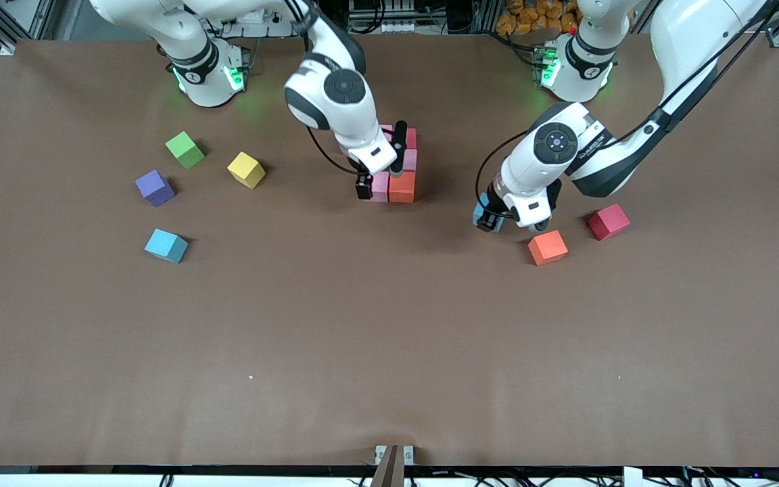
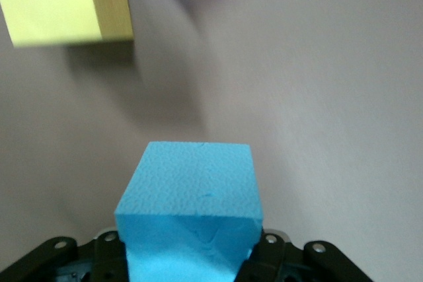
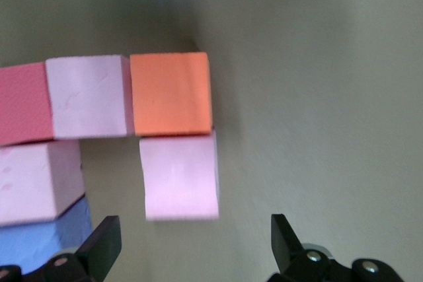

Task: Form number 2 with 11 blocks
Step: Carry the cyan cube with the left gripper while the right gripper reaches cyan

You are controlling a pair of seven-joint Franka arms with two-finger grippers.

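The started figure is a tight cluster of small matte foam cubes near the middle of the brown table, toward the robots' bases: an orange foam cube at its nearest corner touches a pale pink foam cube beside it, with another pink cube, a red cube and a blue cube packed in farther back. The right pincer stands low over this cluster, fingers spread apart and holding nothing. The left pincer is clamped on a light blue foam cube and hangs over bare table between the cluster and two loose cubes, one orange and one red, at the left arm's end. At the right arm's end lie loose green, yellow, purple and light blue cubes, well apart from each other.
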